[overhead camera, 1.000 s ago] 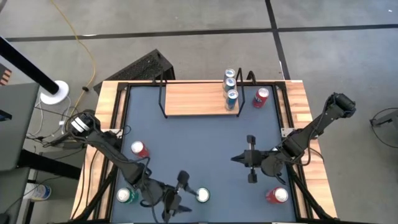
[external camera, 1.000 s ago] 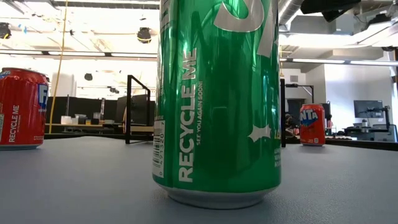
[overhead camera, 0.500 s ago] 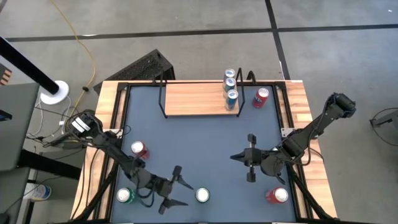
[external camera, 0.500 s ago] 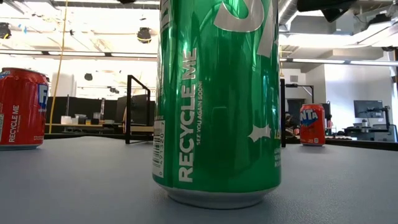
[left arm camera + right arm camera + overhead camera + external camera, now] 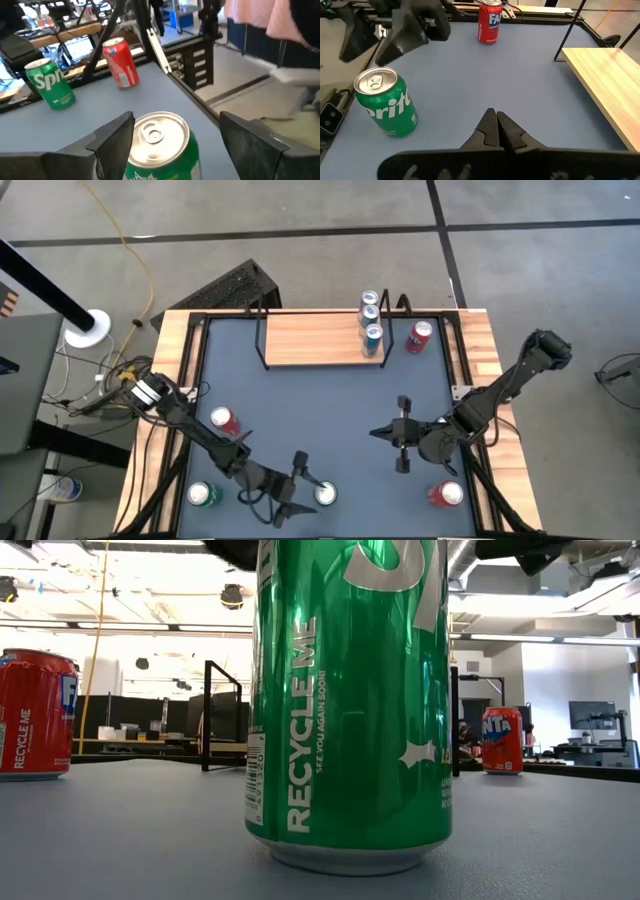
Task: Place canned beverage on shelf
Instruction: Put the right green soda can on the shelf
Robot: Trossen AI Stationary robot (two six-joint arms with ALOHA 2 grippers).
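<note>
We note grey concrete floor (image 5: 300, 230) around the table, a yellow cable (image 5: 140, 255) trailing far left. Beyond: ceiling strip lights (image 5: 120, 628), dark monitors (image 5: 590, 715) at far right.

High view: straight down, far above. Low view: tabletop level, tight against the upright green aluminium soda can (image 5: 350, 705). Both wrist views face that can too.

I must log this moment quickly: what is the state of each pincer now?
Left pincer: open, its fingers still above and short of the green Sprite can, not yet closed on it.
Right pincer: shut, holding nothing.
</note>
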